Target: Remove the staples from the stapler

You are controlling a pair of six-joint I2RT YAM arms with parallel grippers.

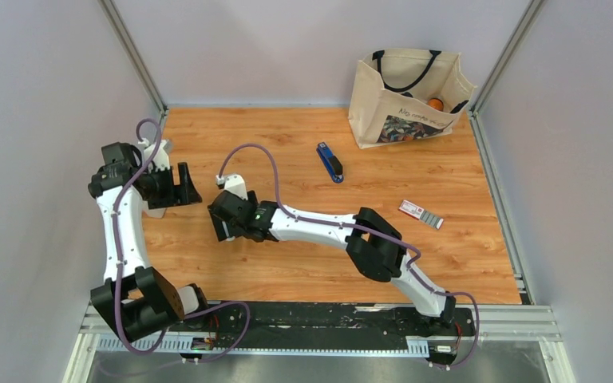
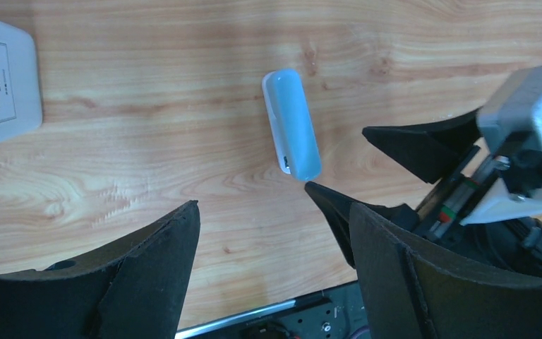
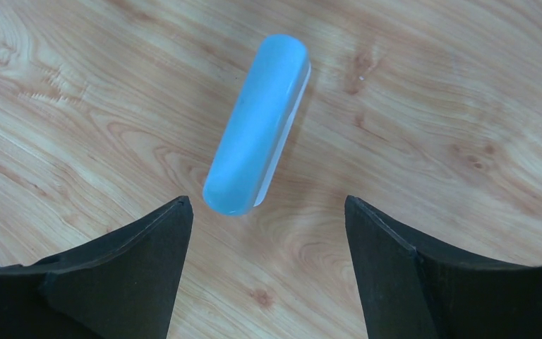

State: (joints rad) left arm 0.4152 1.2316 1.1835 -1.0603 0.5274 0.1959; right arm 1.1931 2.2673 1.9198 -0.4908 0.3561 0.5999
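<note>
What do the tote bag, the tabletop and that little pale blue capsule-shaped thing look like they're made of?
Tote bag: cloth, probably canvas; matte, and its sides slump in soft folds.
Tabletop: wood or wood-look laminate; knots and grain show, with a faint sheen.
Pale blue capsule: likely moulded plastic; smooth, satin, with rounded ends and a white layer along one side.

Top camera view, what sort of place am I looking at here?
Likely a robot test cell: a wood-grain table boxed in by plain grey panels, two arms bolted to a rail, and staged props like a stapler and tote bag.
</note>
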